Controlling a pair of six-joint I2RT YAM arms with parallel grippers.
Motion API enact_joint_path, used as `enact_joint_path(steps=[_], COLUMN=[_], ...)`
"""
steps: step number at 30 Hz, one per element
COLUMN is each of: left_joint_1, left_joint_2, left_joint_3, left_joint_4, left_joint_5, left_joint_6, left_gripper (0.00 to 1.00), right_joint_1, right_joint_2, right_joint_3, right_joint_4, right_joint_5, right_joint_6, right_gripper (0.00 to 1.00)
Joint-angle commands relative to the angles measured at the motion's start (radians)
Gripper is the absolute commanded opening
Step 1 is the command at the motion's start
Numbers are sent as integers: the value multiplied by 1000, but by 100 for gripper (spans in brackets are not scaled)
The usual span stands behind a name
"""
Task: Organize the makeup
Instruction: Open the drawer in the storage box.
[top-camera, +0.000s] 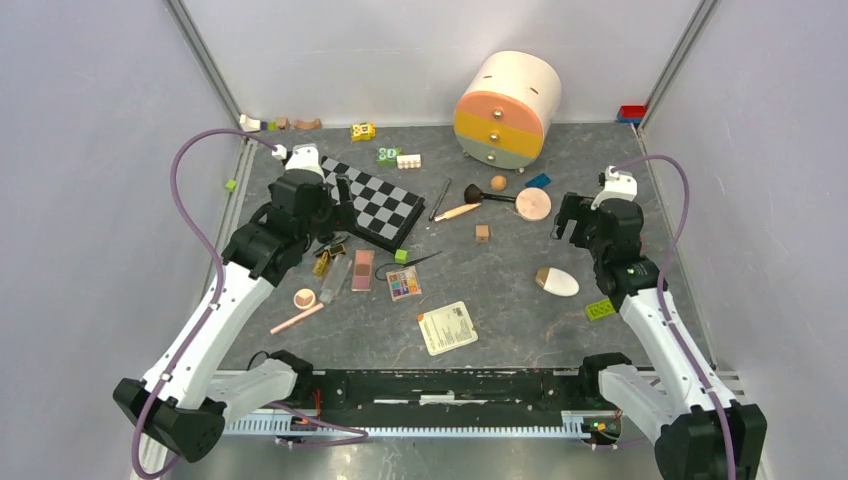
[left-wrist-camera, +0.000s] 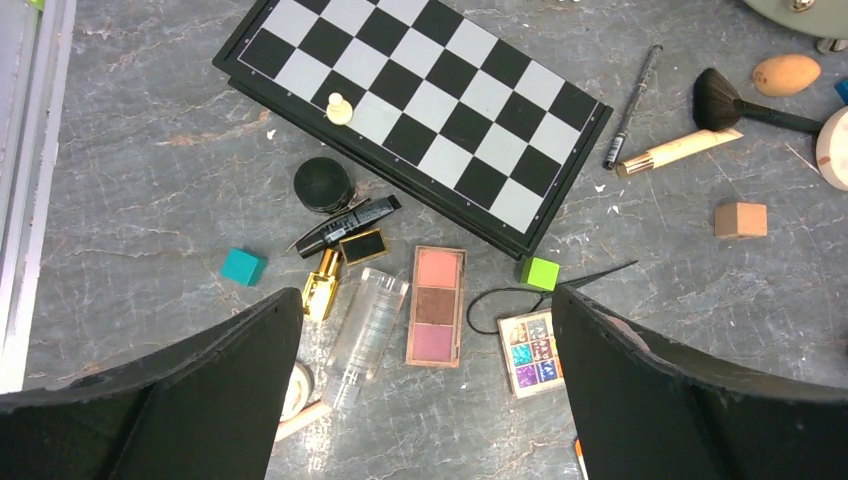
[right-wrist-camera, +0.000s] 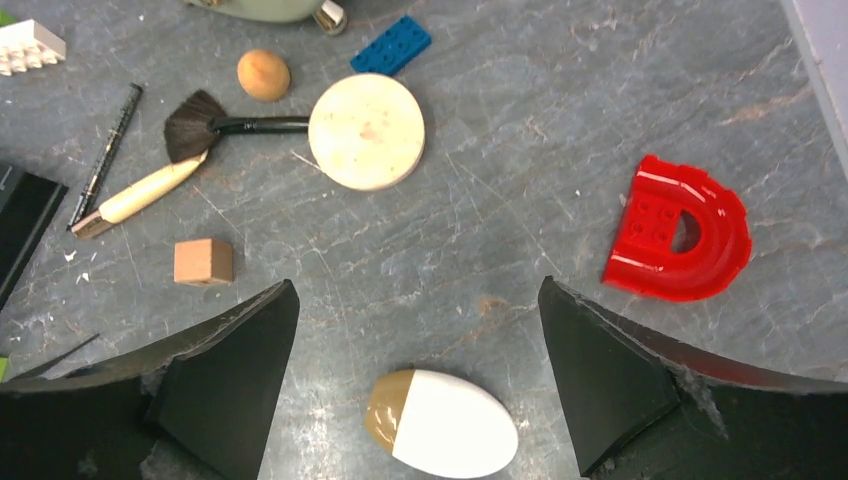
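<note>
Starting nearest the arm bases, I see a pink pencil lying loose on the grey stone-patterned surface. Just beyond it, a clear plastic tube, a three-pan pink eyeshadow palette and a small multicolour eyeshadow palette lie side by side. My left end effector hangs over that cluster, jaws spread wide, holding nothing. On the right, the white egg-shaped sponge with a tan tip sits below my right end effector, likewise wide open and empty. Farther out lie the black fan brush, the wooden-handled brush and the round peach compact, near the round pastel drawer unit. I judge the sorting barely begun: every piece is scattered and left to collect.
</note>
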Motion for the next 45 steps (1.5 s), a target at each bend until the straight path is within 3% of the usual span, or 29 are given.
enact_joint_path(steps=[1, 12, 20, 26, 35, 39, 45], left_joint_1=[3, 3, 3, 2, 3, 3, 3], left_joint_2=[5, -7, 117, 214, 152, 83, 16], left_joint_3=[40, 4, 62, 166, 98, -21, -149], left_joint_4=[-59, 38, 220, 249, 160, 158, 191], left_joint_5=[6, 87, 316, 427, 274, 231, 197], left_joint_6=[47, 57, 38, 39, 192, 172, 89], left_gripper=[100, 100, 100, 100, 100, 100, 100], right_joint_1=[-3, -7, -8, -8, -7, -6, 39], right_joint_2=[20, 72, 44, 43, 107, 166, 274], right_joint_3=[29, 85, 80, 50, 50, 70, 122], right_joint_4=[-35, -53, -55, -25, 77, 143, 267], right_joint_5=[-6, 8, -14, -52, -222, -247, -208], right_joint_6=[41, 38, 12, 41, 60, 134, 287], right_gripper=[98, 98, 98, 98, 98, 99, 93])
